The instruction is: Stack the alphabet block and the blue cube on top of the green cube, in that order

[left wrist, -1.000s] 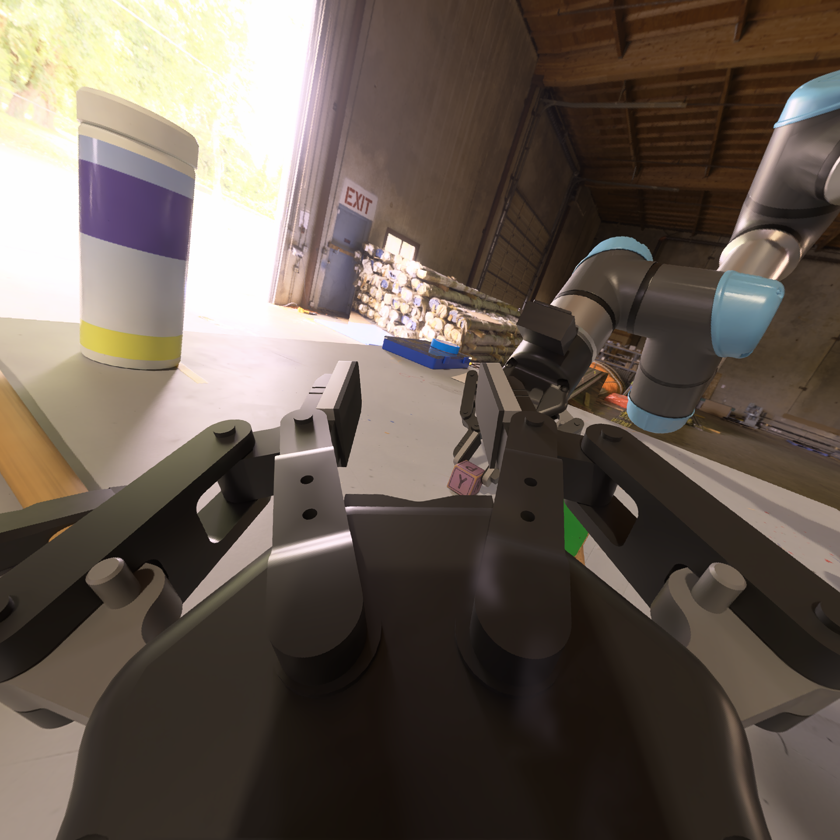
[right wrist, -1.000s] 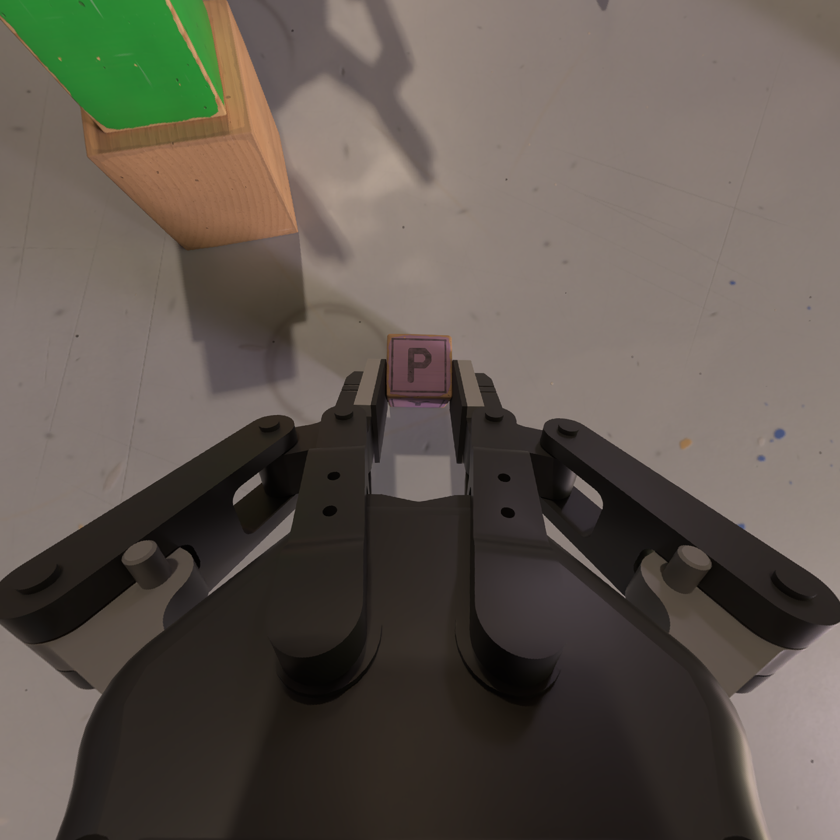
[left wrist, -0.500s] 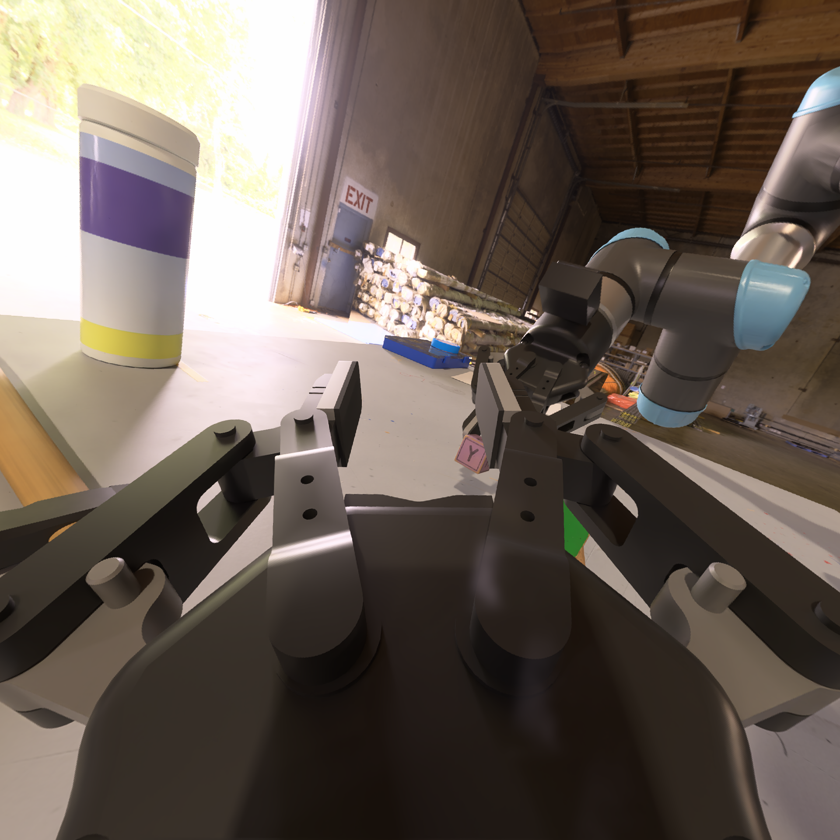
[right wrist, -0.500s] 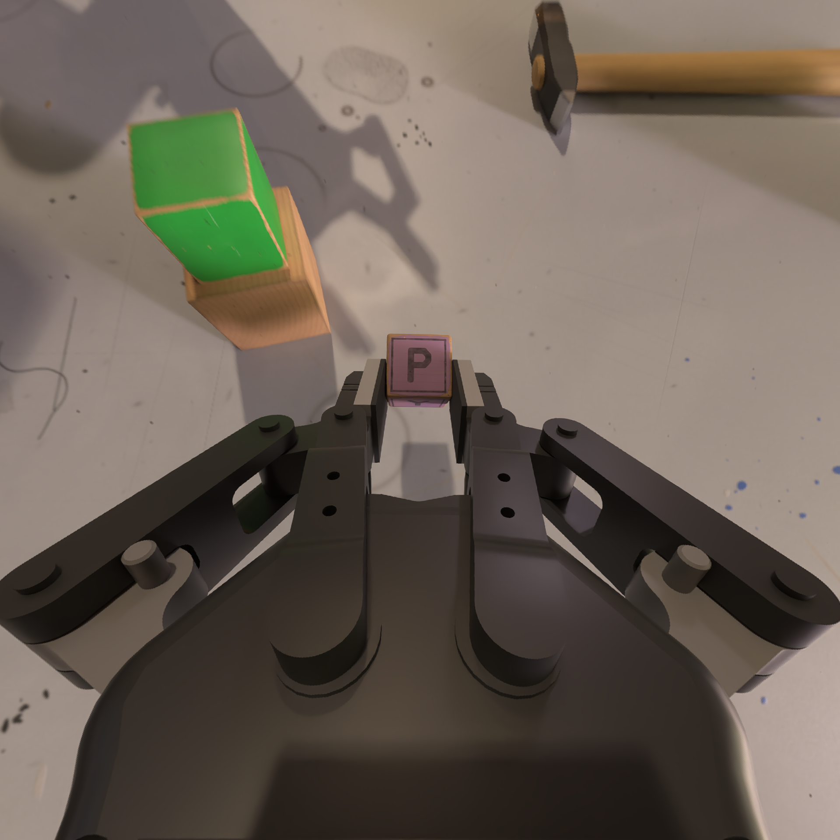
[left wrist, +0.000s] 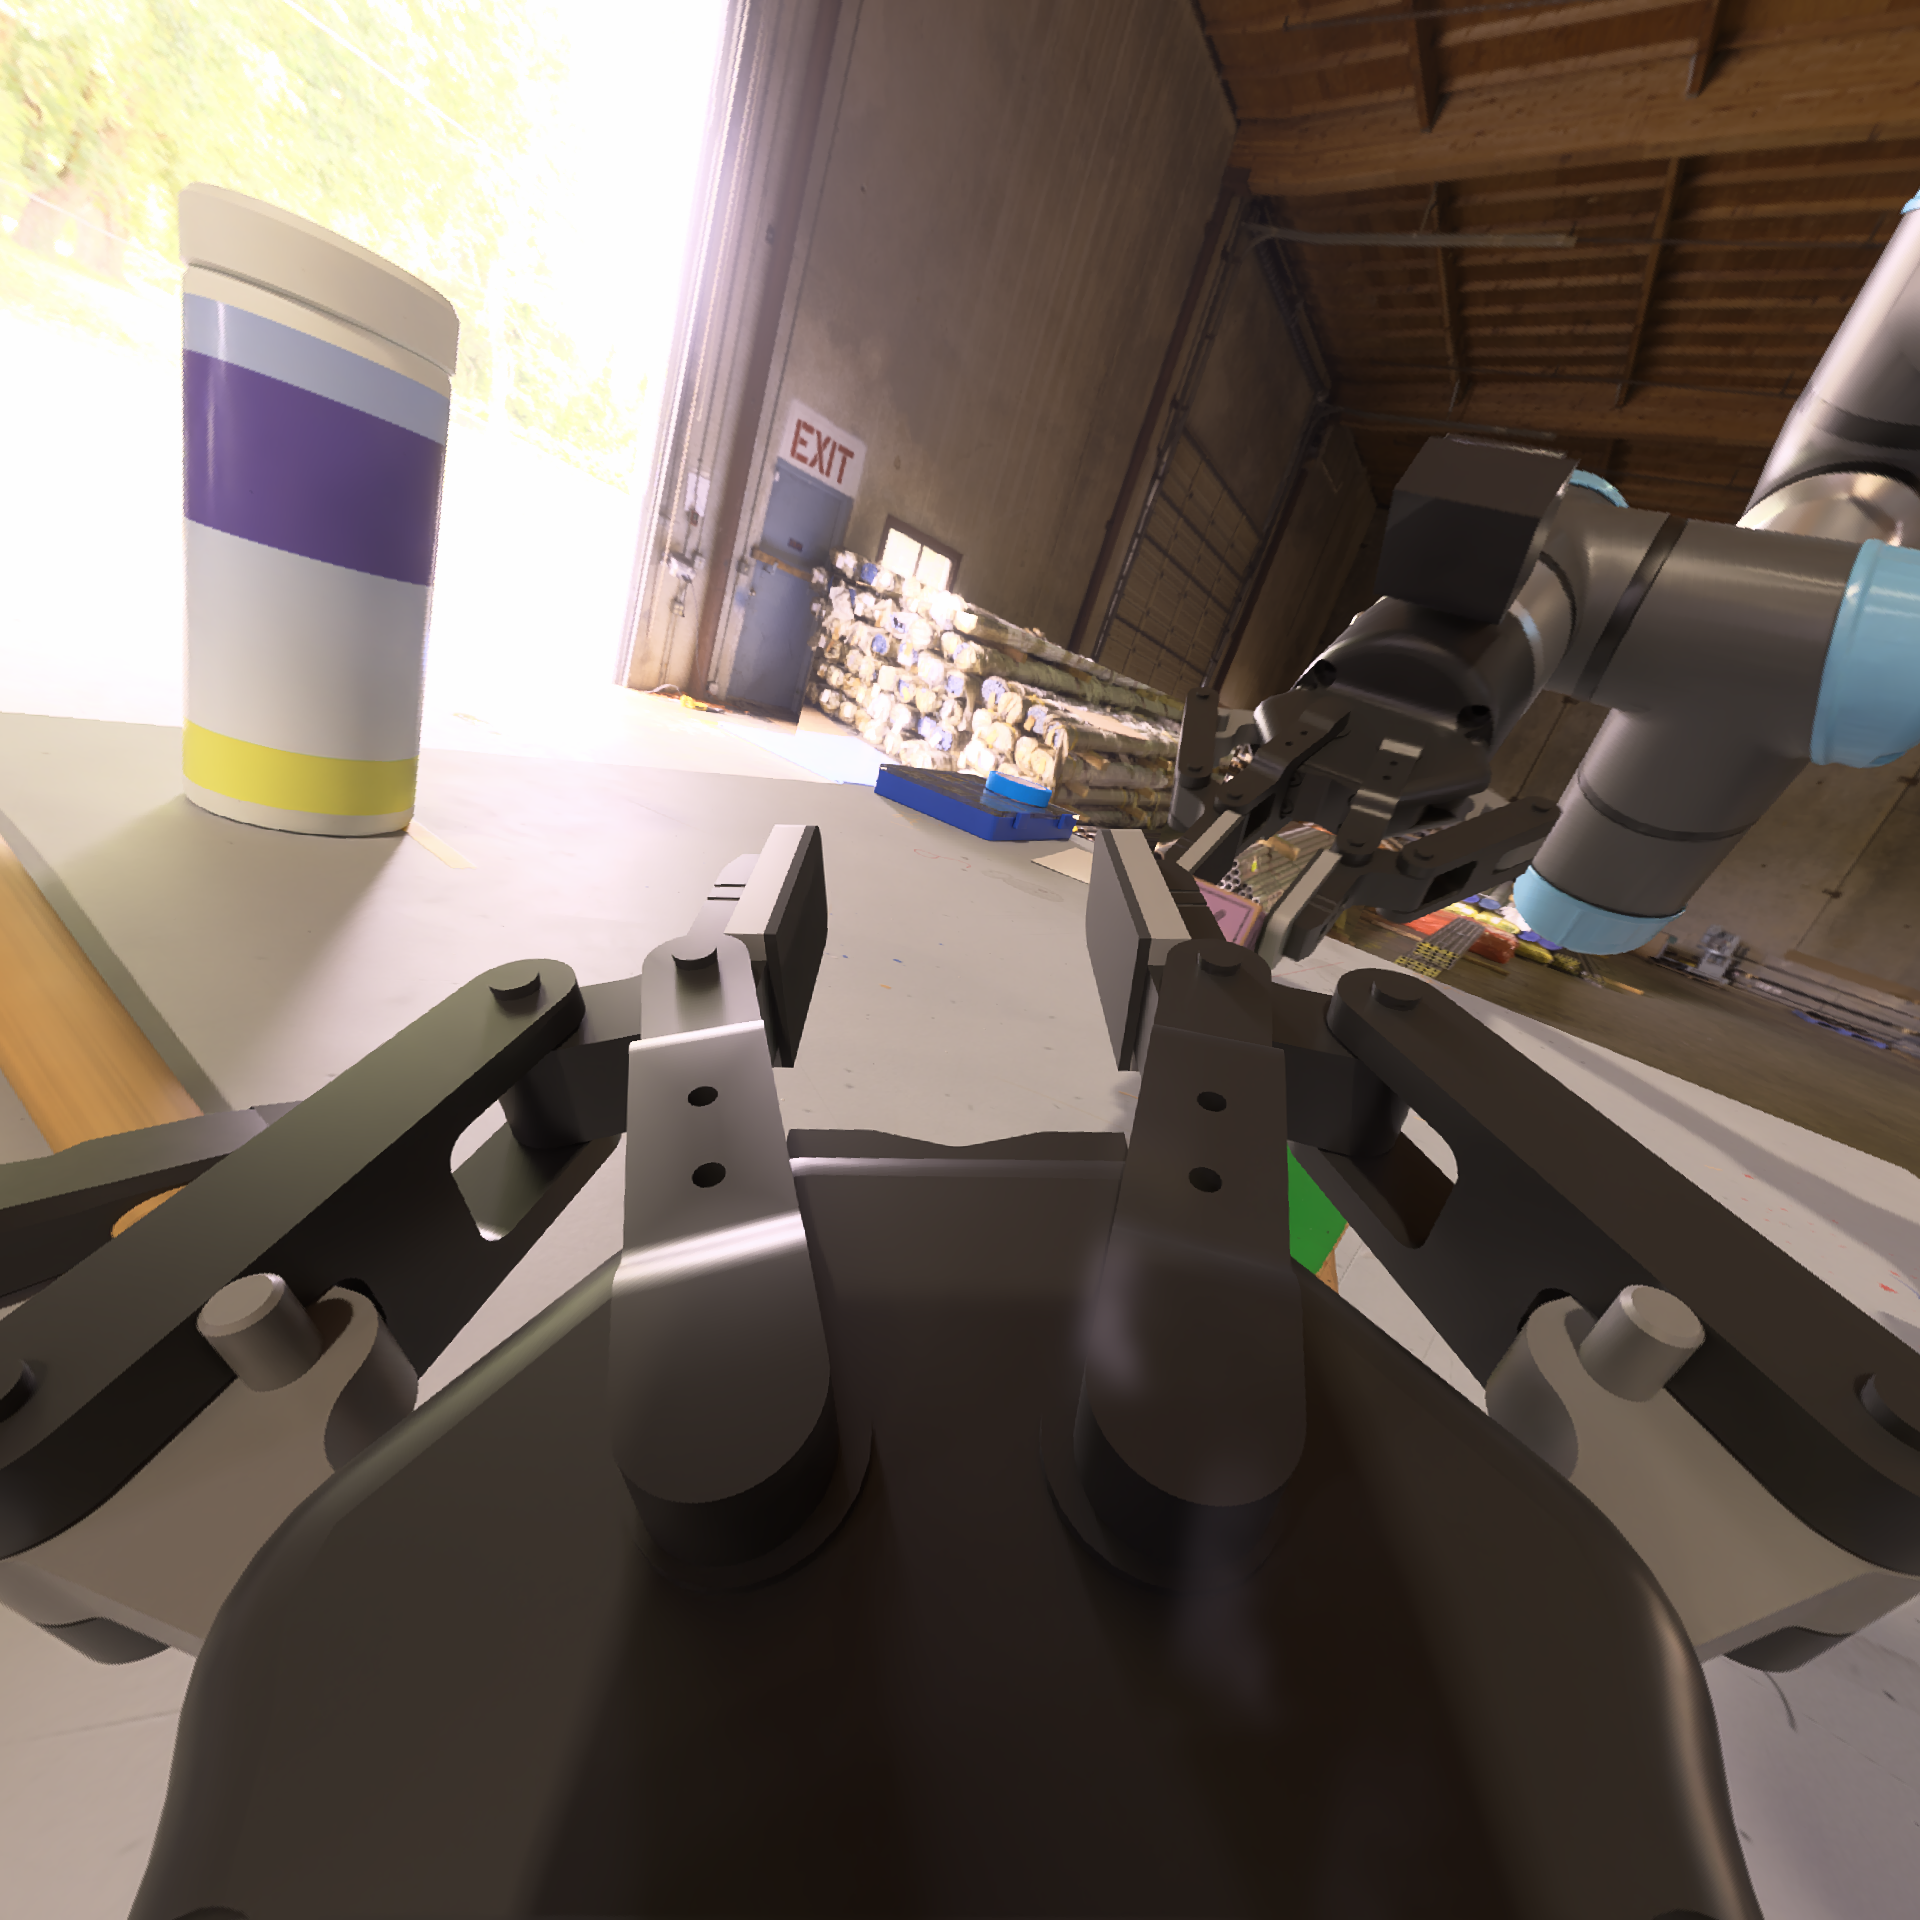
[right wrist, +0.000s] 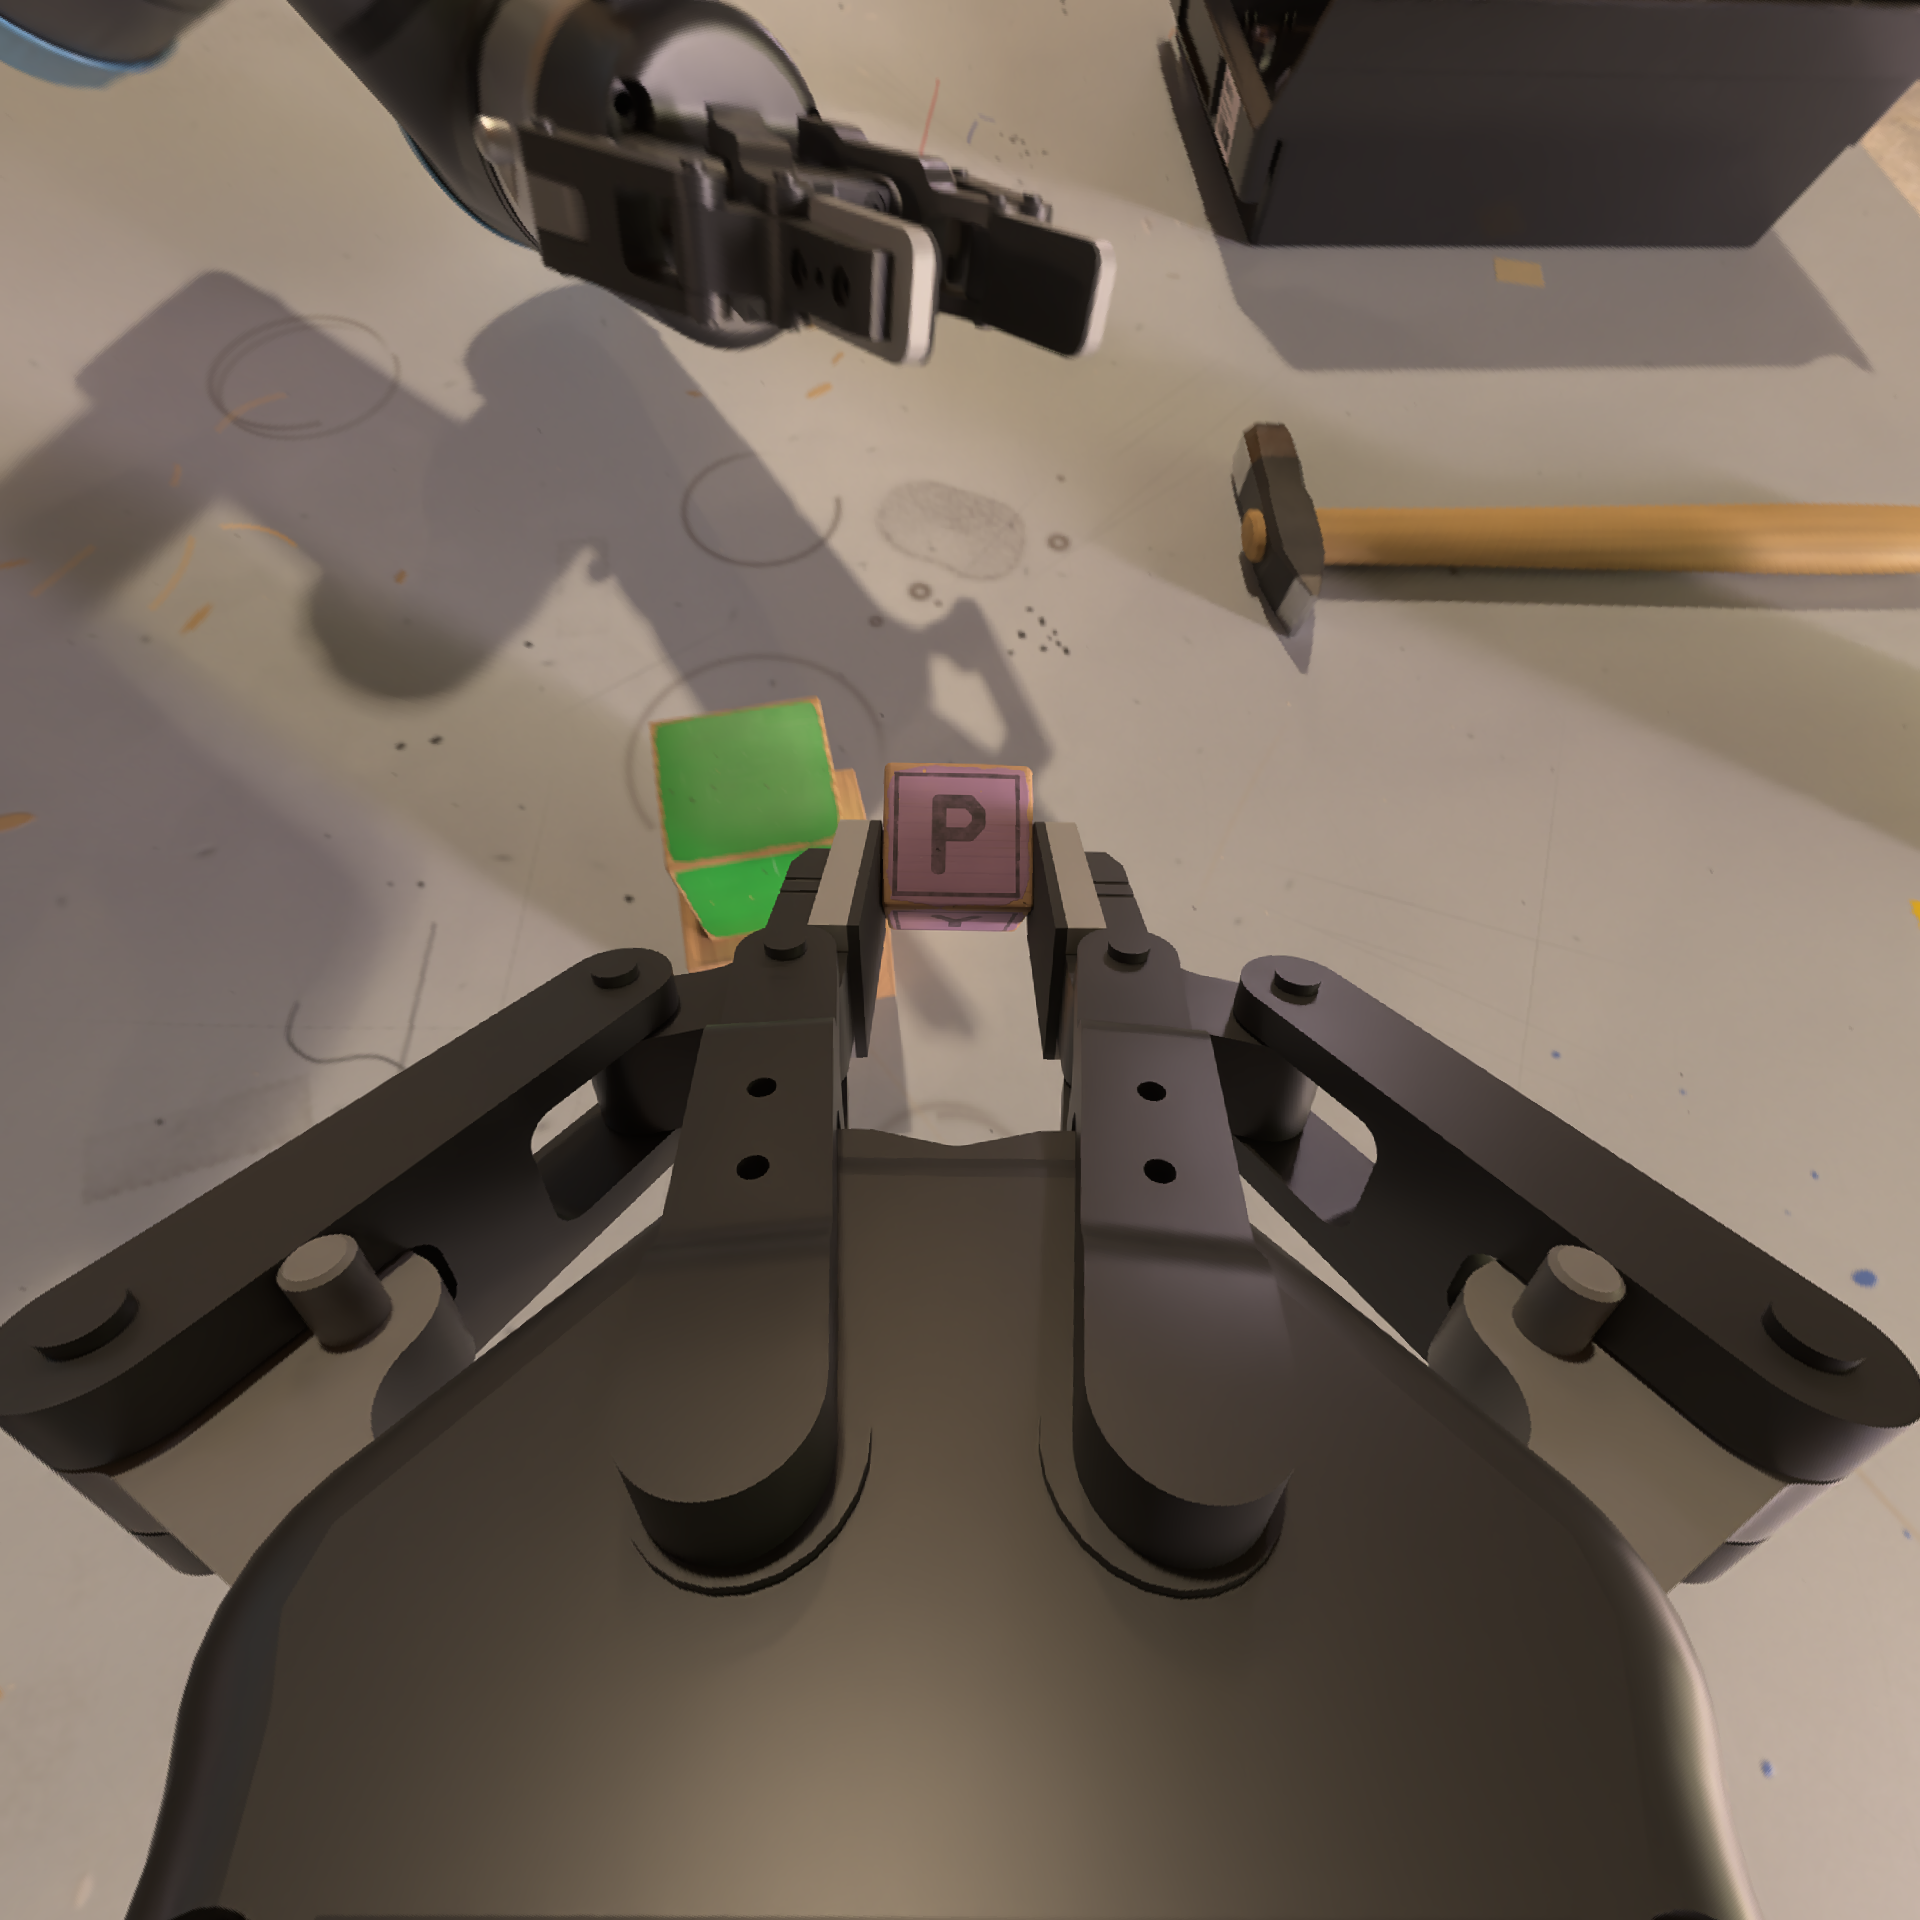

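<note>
Right gripper (right wrist: 957, 883): clenched on the alphabet block (right wrist: 957, 836), pink-faced with wooden edges, pinched between both fingertips at its left and right sides and held clear above the tabletop (right wrist: 1455, 883); lettered face turned toward the right wrist camera. Green cube (right wrist: 743, 790): just left of the held block and below it, resting atop a plain wooden block (right wrist: 707, 943) that stands on the tabletop; top face bright green with worn wooden edges; held block offset to the cube's right, not above it. In the left wrist view, only a green sliver of the cube (left wrist: 1311, 1221) visible behind the right finger linkage. Left gripper (left wrist: 956, 935): released, jaws spread wide with nothing between the pads; seen from the right wrist view (right wrist: 1023, 291) hovering above the tabletop beyond the green cube, well apart from it. Right gripper from the left wrist view (left wrist: 1252, 883): raised off the tabletop, pink block (left wrist: 1231, 916) partly hidden behind the left gripper's fingertip. Blue cube: not identifiable in either view. Hammer (right wrist: 1558, 535): wooden handle, dark head, lying flat, well right of the cubes. Dark box (right wrist: 1507, 114): far right corner. Canister (left wrist: 307, 520): white with purple and yellow bands, upright, far left.
</note>
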You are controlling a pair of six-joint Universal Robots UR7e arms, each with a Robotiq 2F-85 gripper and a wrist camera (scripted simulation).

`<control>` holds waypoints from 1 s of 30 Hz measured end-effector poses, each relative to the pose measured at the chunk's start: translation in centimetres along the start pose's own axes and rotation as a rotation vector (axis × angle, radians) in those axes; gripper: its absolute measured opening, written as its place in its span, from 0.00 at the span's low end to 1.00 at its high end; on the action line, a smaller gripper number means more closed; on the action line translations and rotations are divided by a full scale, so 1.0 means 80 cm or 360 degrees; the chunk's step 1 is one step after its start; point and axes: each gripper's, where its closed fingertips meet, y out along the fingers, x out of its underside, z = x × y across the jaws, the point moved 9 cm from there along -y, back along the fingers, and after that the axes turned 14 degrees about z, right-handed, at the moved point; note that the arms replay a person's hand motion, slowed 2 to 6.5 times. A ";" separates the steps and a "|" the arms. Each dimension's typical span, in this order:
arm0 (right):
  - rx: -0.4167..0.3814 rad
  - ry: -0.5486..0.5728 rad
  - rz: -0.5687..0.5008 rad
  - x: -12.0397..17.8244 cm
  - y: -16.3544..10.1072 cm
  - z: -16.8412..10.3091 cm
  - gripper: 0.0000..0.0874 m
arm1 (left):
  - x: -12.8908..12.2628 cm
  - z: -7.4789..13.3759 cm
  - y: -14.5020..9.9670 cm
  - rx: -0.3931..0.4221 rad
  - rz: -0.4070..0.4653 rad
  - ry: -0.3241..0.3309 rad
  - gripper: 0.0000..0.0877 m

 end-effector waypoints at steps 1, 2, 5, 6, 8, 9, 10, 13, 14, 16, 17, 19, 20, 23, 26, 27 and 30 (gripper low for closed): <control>-0.0007 0.0002 0.0011 -0.004 0.001 -0.003 0.29 | 0.000 0.000 0.000 0.0000 0.0000 0.0000 0.52; -0.0015 0.0004 0.0021 -0.008 0.001 -0.006 0.29 | 0.000 0.000 0.000 0.0000 0.0000 0.0000 0.52; -0.0044 0.0015 0.0040 -0.020 0.004 -0.015 0.29 | 0.000 0.000 0.000 -0.0001 -0.0001 -0.0001 0.52; -0.0055 0.0020 0.0043 -0.023 0.005 -0.018 0.29 | 0.000 0.000 0.000 -0.0001 -0.0001 -0.0002 0.52; -0.0075 0.0026 0.0043 -0.029 0.007 -0.023 0.29 | 0.000 0.000 0.000 -0.0002 -0.0002 -0.0003 0.52; -0.0083 0.0028 0.0042 -0.032 0.008 -0.025 0.29 | 0.000 0.000 0.000 -0.0003 -0.0002 -0.0003 0.52; -0.0092 0.0030 0.0039 -0.034 0.009 -0.028 0.29 | 0.000 -0.001 0.000 -0.0003 -0.0002 -0.0003 0.52; -0.0106 0.0023 0.0020 -0.039 0.013 -0.034 0.29 | 0.000 -0.001 0.000 -0.0004 -0.0003 -0.0003 0.52; -0.0109 0.0019 0.0011 -0.041 0.015 -0.035 0.29 | 0.000 -0.001 0.000 -0.0005 -0.0003 -0.0003 0.52; -0.0106 0.0011 -0.0012 -0.043 0.018 -0.038 0.29 | 0.000 0.000 0.000 -0.0005 -0.0004 -0.0002 0.52; -0.0103 0.0007 -0.0024 -0.043 0.019 -0.039 0.29 | 0.000 0.000 0.000 -0.0005 -0.0004 -0.0002 0.52; -0.0090 -0.0001 -0.0051 -0.044 0.022 -0.041 0.29 | 0.000 0.000 0.000 -0.0005 -0.0004 -0.0001 0.52; -0.0082 -0.0004 -0.0066 -0.044 0.024 -0.042 0.29 | 0.000 0.000 0.000 -0.0005 -0.0004 0.0000 0.52; -0.0056 -0.0014 -0.0108 -0.043 0.028 -0.043 0.29 | 0.000 0.000 0.000 -0.0005 -0.0004 0.0003 0.52; -0.0035 -0.0024 -0.0147 -0.041 0.032 -0.044 0.29 | 0.000 0.000 0.000 -0.0006 -0.0003 0.0005 0.52; -0.0029 -0.0027 -0.0158 -0.040 0.033 -0.044 0.29 | 0.000 0.000 0.000 -0.0006 -0.0003 0.0006 0.52; -0.0025 -0.0036 -0.0182 -0.038 0.037 -0.045 0.29 | 0.000 0.000 0.000 -0.0007 -0.0003 0.0006 0.52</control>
